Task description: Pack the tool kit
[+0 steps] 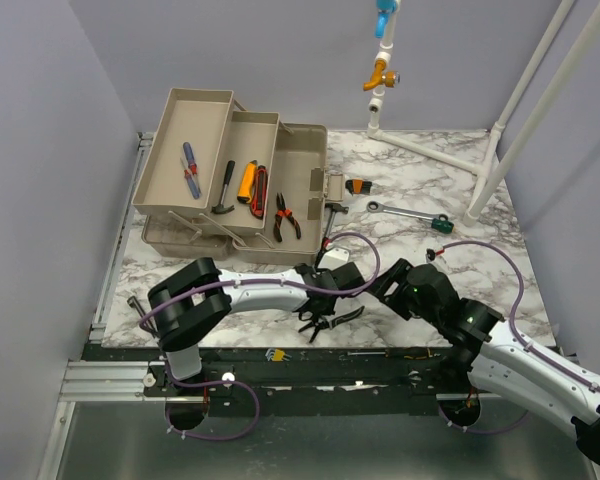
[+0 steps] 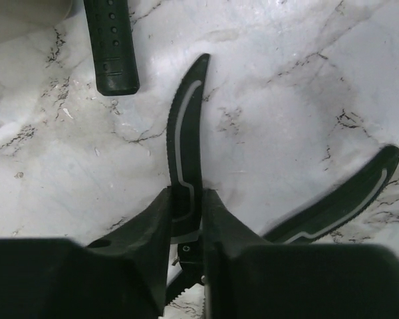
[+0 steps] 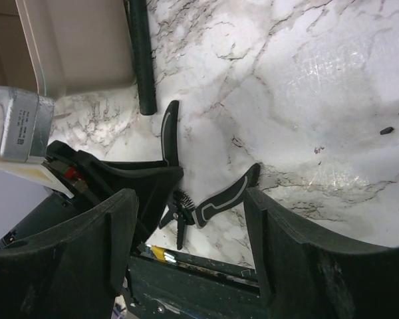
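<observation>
Black wire-stripper pliers with grey-trimmed handles lie on the marble table near its front edge. My left gripper is shut on one handle; the other handle splays out to the right. The pliers also show in the right wrist view. My right gripper is open and empty, hovering just right of the pliers. The open tan toolbox stands at the back left, holding a hammer, a utility knife, pliers and a screwdriver.
A ratchet wrench with a green end and a small black-and-orange tool lie right of the toolbox. A black-handled tool leans by the box; its handle shows in the left wrist view. A white pipe frame stands back right.
</observation>
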`<move>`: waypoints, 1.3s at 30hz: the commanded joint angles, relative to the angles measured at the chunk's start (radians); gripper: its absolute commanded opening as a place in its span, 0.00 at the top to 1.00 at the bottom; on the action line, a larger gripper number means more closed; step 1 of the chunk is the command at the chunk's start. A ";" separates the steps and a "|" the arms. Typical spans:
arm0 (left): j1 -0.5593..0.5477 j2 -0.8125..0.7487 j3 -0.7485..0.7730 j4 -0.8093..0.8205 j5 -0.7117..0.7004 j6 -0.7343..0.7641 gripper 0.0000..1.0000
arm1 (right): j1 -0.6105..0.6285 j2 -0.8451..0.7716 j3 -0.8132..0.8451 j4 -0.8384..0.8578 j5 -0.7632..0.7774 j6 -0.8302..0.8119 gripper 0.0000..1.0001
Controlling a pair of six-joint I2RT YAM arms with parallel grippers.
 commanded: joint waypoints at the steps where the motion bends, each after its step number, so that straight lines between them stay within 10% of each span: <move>1: -0.002 0.068 -0.050 -0.048 0.041 -0.019 0.94 | 0.001 0.001 -0.001 -0.017 0.016 0.003 0.29; 25: 0.120 -0.241 -0.245 0.347 0.267 -0.081 1.00 | 0.002 0.093 -0.307 0.699 -0.351 -0.068 0.22; 33: 0.123 -0.262 -0.268 0.424 0.328 -0.102 1.00 | 0.003 0.293 -0.288 0.865 -0.339 -0.074 0.53; 39: 0.123 -0.347 -0.314 0.452 0.329 -0.076 0.87 | 0.003 0.273 -0.239 0.759 -0.288 -0.071 0.99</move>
